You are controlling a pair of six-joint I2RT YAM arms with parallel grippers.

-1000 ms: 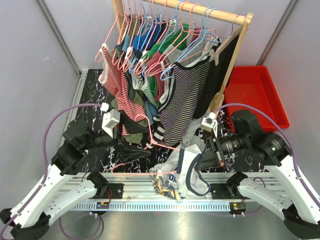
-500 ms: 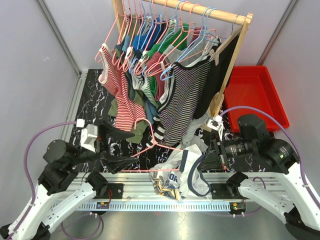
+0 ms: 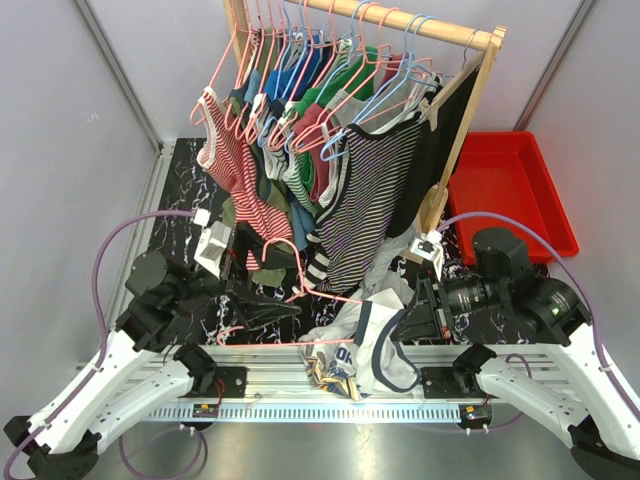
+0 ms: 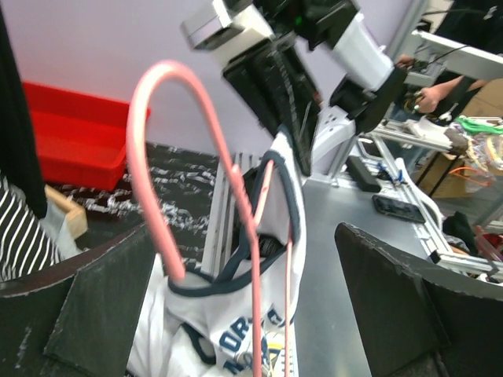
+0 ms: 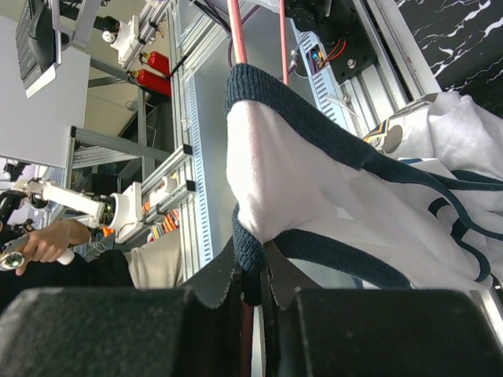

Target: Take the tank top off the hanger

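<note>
- My left claw (image 4: pixel 244 267) is spread wide, with the pink hanger (image 4: pixel 169 69) hook standing between its fingers, touched by neither as far as I can tell.
- Half a second ago my left arm sat lower and further left. Now it has swung back up toward the rack (image 3: pixel 400 22), about where it was a second ago.
- The hanger has shifted only a little, its hook now slightly further left at about the same height.
- My right claw (image 5: pixel 251 283) is nearly pressed together, pinching the navy-edged strap of the tank top (image 5: pixel 314 157).
- My right arm has barely shifted over the last second.
- The tank top lies crumpled at the near edge of the table (image 3: pixel 180 200), between my two bases, partly over the front rail, in the same place as before.
- The hanger's pink wires run through the strap loop I am pinching, so the top is not yet off.
- The red tray (image 3: pixel 510 190) sits far right, beyond the rack.
</note>
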